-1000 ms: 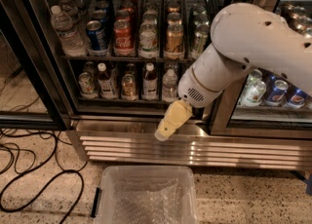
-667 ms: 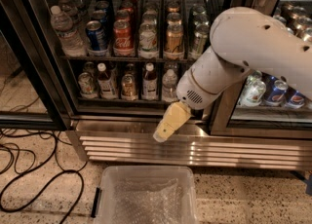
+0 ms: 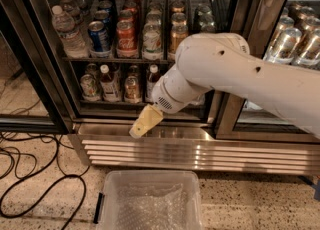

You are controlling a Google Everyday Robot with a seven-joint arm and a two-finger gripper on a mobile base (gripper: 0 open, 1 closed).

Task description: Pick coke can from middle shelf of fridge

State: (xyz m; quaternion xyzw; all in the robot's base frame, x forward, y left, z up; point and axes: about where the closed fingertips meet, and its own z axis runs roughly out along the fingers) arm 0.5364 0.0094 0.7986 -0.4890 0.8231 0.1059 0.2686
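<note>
The coke can [image 3: 126, 37] is red with white script and stands on the middle shelf [image 3: 120, 59], a dark wire rack, between a blue Pepsi can [image 3: 99, 37] and a pale can. The fridge [image 3: 37, 69] has a black frame and a ribbed steel base grille [image 3: 200, 152]. My gripper [image 3: 144, 122], tan-coloured, hangs low in front of the fridge's bottom sill, below and slightly right of the coke can and well apart from it. It holds nothing. My white arm [image 3: 225, 71] covers the right part of the middle and lower shelves.
A water bottle [image 3: 65, 32] stands left on the middle shelf; bottles and cans fill the lower rack [image 3: 115, 103]. A clear plastic bin [image 3: 150, 200] sits on the floor below the gripper. Black cables [image 3: 35, 186] lie at left. A second glass door [image 3: 295, 44] with cans is at right.
My arm has swung left and lower across the fridge front, and the gripper has shifted left at about the same height. The cans have not moved.
</note>
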